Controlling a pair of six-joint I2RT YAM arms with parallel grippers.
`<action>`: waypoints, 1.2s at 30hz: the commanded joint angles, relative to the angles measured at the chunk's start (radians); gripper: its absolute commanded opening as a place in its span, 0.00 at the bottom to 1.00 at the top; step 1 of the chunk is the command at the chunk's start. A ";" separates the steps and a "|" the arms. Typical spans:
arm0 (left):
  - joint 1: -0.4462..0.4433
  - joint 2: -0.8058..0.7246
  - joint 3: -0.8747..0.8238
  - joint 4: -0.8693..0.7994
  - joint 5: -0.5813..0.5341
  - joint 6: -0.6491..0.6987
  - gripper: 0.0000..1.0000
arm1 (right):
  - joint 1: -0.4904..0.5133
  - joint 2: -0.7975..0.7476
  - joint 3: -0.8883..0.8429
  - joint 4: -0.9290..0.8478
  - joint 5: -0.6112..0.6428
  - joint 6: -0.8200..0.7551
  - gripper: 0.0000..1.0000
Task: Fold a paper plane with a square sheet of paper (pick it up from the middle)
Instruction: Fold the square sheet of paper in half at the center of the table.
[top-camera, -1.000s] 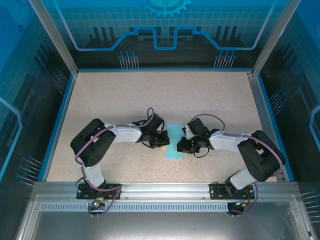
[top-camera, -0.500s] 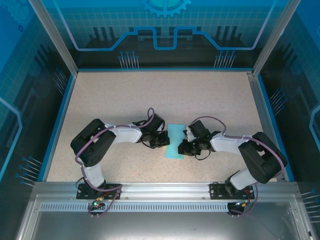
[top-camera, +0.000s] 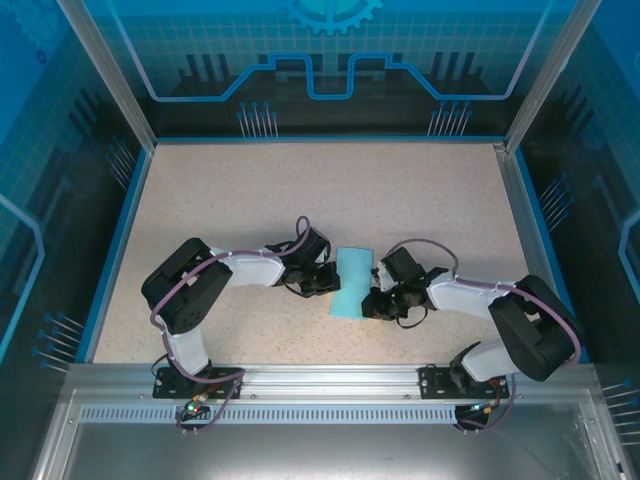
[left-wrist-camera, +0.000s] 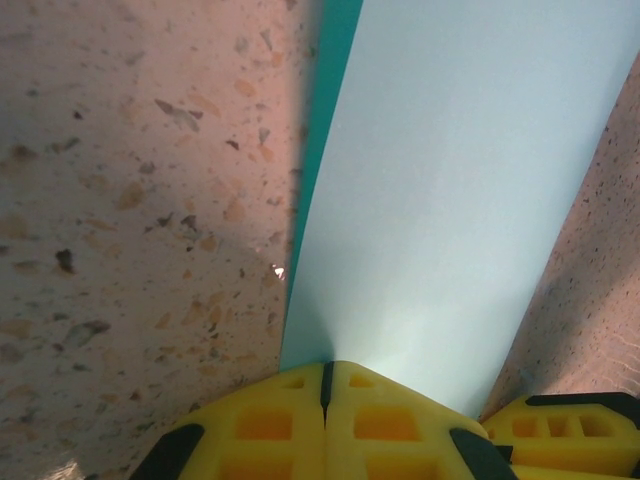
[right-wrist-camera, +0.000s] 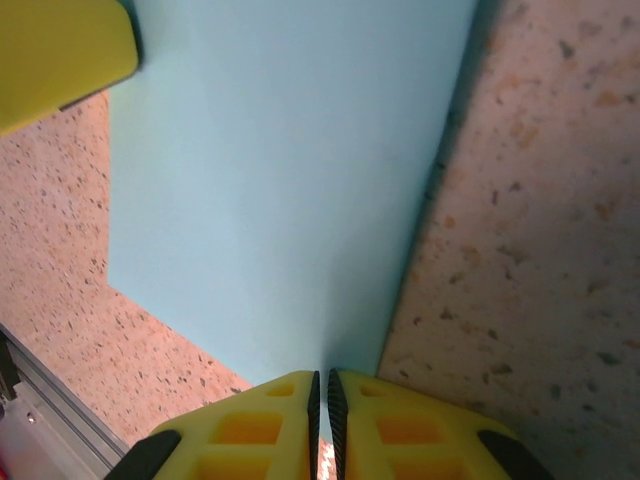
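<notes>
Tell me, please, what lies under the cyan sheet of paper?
The speckled table shows around the sheet of paper. A darker teal strip peeks from under one edge, perhaps a lower layer. Anything directly beneath is covered.

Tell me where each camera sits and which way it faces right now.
Top external: above and behind the robot, looking down on table, left arm, right arm, paper.
Left wrist: on the left arm, looking along the shut left pincer onto the paper.
Right wrist: likewise past the right pincer.
Shared: all three see the paper.

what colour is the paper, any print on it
Light cyan, plain and unmarked; the paper shows best in the right wrist view.
</notes>
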 joint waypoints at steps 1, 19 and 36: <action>-0.018 0.090 -0.080 -0.204 -0.108 -0.013 0.04 | 0.027 -0.002 -0.038 -0.168 0.013 -0.012 0.15; -0.023 0.077 -0.065 -0.218 -0.106 -0.008 0.04 | 0.058 -0.085 0.116 -0.171 0.051 -0.017 0.16; -0.032 0.038 -0.036 -0.231 -0.110 0.017 0.09 | 0.084 0.053 0.010 -0.080 0.053 0.026 0.15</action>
